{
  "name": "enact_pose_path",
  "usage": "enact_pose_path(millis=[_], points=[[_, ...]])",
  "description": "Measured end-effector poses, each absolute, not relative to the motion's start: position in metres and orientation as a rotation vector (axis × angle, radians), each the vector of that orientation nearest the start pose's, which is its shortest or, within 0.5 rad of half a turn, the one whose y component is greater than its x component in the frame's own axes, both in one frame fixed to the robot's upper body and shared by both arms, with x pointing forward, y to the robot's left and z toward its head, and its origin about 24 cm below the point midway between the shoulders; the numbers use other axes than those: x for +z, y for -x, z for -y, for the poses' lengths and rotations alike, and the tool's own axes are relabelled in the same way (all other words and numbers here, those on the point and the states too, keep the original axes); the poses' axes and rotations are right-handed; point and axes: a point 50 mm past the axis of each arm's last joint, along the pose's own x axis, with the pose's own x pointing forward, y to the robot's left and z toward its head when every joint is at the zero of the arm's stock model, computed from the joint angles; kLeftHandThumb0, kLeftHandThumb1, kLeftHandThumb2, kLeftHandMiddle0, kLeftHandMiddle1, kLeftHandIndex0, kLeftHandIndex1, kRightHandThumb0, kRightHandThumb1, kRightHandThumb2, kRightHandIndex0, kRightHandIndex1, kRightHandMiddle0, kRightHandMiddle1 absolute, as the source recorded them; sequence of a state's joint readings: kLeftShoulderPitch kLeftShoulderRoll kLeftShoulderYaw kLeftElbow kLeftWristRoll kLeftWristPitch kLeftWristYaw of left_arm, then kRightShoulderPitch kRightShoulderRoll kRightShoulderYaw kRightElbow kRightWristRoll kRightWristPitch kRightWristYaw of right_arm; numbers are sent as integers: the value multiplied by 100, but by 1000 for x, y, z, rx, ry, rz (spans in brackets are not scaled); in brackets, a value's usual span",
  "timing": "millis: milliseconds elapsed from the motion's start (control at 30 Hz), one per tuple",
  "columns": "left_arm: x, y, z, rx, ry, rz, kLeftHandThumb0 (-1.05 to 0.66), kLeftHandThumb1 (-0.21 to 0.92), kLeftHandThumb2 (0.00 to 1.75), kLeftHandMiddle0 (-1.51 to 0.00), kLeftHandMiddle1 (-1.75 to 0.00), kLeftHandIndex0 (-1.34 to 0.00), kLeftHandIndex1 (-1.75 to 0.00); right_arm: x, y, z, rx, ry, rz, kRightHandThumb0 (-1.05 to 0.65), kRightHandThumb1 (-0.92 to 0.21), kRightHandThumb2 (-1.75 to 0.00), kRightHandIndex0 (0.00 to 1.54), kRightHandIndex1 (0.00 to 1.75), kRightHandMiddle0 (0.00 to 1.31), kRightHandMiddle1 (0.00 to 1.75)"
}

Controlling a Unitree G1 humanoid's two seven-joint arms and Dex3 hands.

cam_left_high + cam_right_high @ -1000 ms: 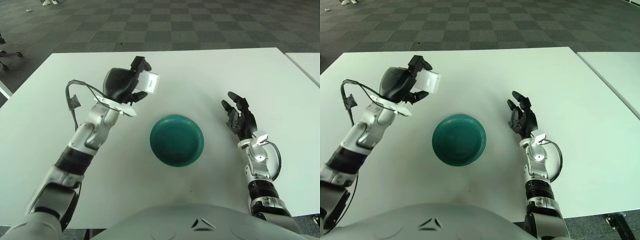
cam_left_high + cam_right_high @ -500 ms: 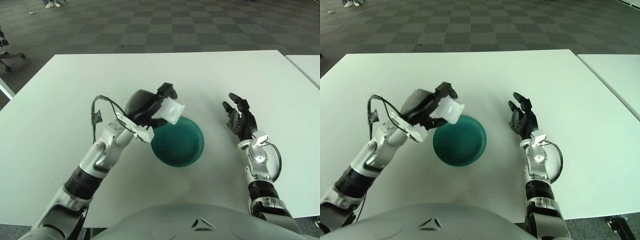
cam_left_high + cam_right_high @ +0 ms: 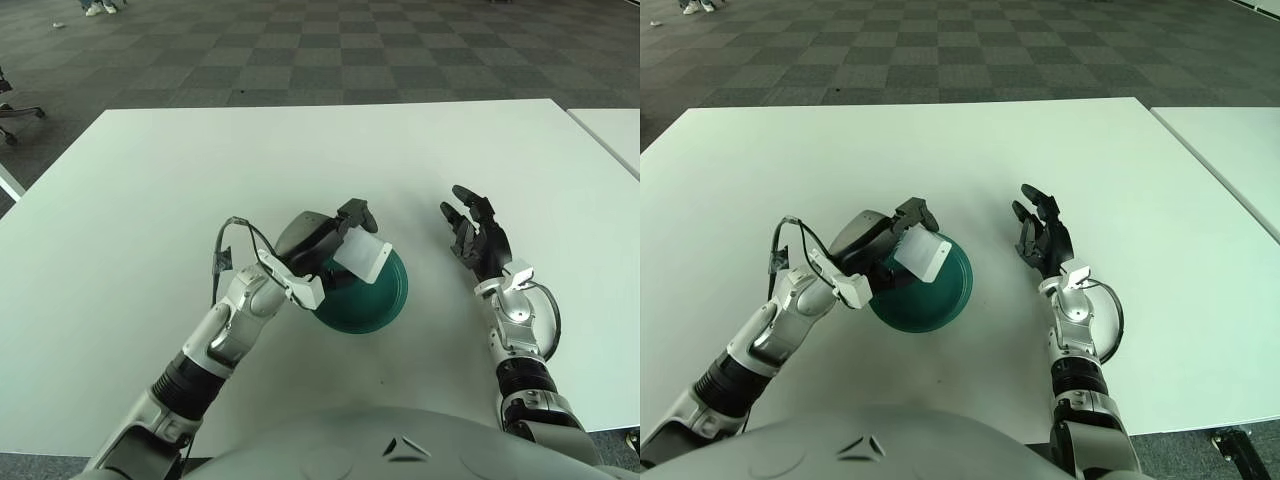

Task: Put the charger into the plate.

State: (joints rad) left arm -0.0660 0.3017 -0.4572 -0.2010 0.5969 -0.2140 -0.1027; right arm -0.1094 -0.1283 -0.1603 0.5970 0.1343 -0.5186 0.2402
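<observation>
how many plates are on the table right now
1: a green plate near the table's middle, partly covered by the left hand holding the white charger above it. The right hand shows to its right.

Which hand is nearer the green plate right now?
Left. The left hand holds the white charger directly over the green plate. The right hand shows open, off to the plate's right, with bare table between them.

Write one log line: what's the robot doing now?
left hand: shut on charger | charger: over plate | right hand: open, right of plate
</observation>
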Motion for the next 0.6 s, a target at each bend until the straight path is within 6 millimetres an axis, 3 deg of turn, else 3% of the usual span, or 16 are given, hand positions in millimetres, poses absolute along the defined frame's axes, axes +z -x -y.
enact_pose_path(millis=[267,600], points=[[79,-221,-66,-634,-806,462,-47,32,131,-109,-175,-61,-175,-10,-252,206,66,3,49,-90,-92,-81,30,0,0,59],[55,-222,-63,-682,-807,376,-47,34,128,-107,-175,-59,-175,-10,-254,205,75,4,48,-88,-92,-81,29,0,0,62]])
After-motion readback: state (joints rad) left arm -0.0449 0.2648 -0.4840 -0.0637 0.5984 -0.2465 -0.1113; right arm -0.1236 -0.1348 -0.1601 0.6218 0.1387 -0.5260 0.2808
